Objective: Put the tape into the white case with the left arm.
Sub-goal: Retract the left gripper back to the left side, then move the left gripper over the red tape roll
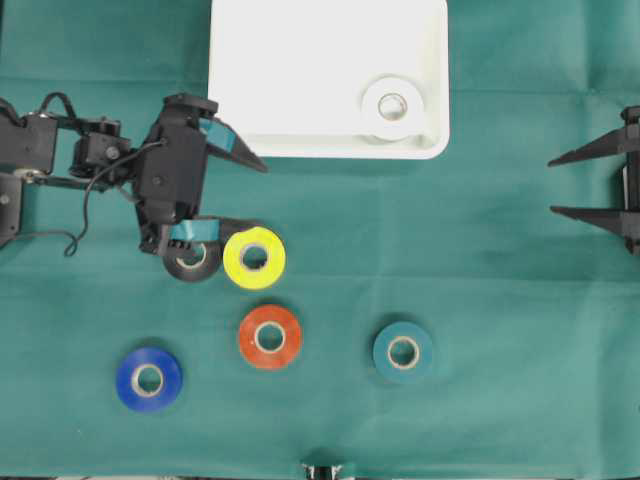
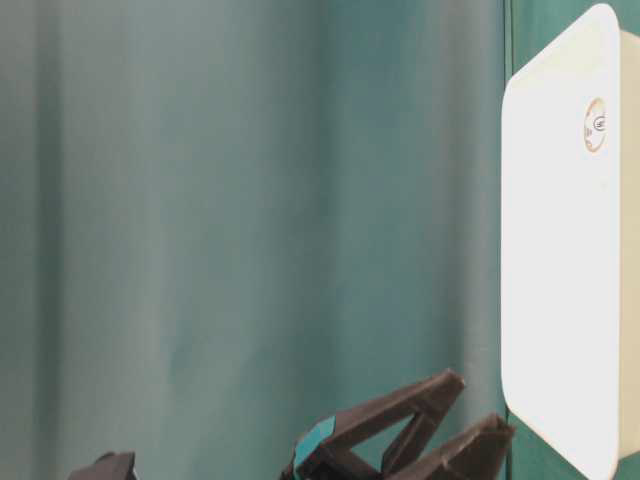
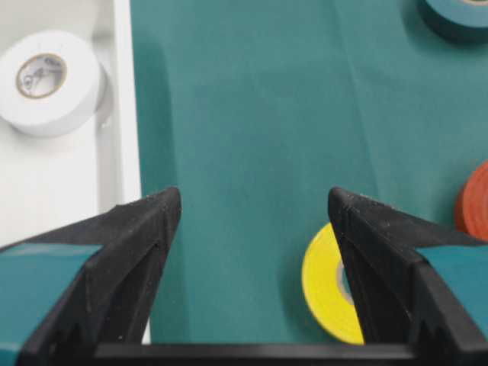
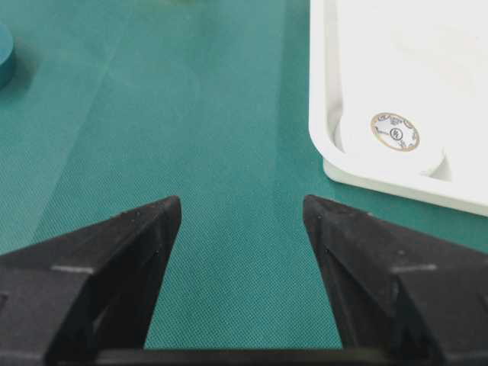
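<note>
Left gripper [image 1: 240, 195] jaws apart, empty, above yellow tape roll [image 1: 254, 258]; white tape roll [image 1: 392, 106] already in white case [image 1: 300, 80]; right gripper [image 1: 565, 185] spread, parked aside.

Smooth, faintly glossy white plastic case [image 1: 300, 80] on a matt, finely woven green cloth [image 1: 480, 300].

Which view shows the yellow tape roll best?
Overhead: the whole yellow roll is visible on the cloth, beside the black roll. Left wrist shows only part of it, behind a finger. Table-level and right wrist miss it.
</note>
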{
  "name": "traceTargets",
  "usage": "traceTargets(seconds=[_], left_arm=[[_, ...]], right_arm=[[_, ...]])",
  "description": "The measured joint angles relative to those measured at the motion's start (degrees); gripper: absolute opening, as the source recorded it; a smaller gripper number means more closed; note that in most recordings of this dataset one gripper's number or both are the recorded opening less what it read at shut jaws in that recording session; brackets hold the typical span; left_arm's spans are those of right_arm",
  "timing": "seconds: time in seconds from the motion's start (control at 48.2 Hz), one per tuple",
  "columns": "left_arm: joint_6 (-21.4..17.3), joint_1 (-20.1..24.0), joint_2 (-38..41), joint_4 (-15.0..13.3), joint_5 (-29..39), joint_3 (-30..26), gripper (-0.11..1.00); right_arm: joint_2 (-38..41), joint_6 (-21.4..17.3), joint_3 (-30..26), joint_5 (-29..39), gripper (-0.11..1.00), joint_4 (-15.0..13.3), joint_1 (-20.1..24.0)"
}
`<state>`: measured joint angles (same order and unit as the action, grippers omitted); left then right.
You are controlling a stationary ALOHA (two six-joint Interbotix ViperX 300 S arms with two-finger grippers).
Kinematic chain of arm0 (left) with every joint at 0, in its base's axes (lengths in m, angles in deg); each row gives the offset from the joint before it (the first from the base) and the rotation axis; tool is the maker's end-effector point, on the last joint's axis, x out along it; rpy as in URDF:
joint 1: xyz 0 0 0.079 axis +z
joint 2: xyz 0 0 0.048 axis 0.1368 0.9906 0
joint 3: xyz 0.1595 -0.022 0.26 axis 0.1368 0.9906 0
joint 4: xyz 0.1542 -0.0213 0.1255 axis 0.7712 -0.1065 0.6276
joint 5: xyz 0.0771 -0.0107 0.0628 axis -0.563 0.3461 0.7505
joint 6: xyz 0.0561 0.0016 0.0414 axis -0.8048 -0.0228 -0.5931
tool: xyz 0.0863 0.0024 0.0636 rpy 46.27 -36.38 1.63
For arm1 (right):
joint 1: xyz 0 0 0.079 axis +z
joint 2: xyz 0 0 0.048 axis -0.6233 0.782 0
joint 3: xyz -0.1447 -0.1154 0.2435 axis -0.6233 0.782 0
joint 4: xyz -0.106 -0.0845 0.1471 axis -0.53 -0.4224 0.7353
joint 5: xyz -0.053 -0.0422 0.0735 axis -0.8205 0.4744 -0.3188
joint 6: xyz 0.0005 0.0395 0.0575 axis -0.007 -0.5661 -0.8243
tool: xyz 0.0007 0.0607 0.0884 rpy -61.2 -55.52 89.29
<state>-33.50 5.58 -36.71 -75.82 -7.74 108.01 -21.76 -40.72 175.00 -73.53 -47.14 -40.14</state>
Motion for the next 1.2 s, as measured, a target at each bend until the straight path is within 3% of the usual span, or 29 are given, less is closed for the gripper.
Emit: traceTargets(seconds=[0.58, 0.953, 1.202], left_arm=[[0.0, -0.9, -4.0, 0.0, -3.8, 5.0, 0.78], [0.0, -1.7, -4.0, 0.0, -4.7, 5.2, 0.78], [0.5, -5.2, -3.4, 0.0, -4.8, 5.1, 0.78]], right_arm=[[0.0, 0.0, 0.0, 0.0, 0.98, 0.0, 0.0], [0.0, 0.0, 0.0, 0.1, 0.98, 0.0, 0.0], [0.0, 0.0, 0.0, 0.0, 0.98, 0.0, 0.0]])
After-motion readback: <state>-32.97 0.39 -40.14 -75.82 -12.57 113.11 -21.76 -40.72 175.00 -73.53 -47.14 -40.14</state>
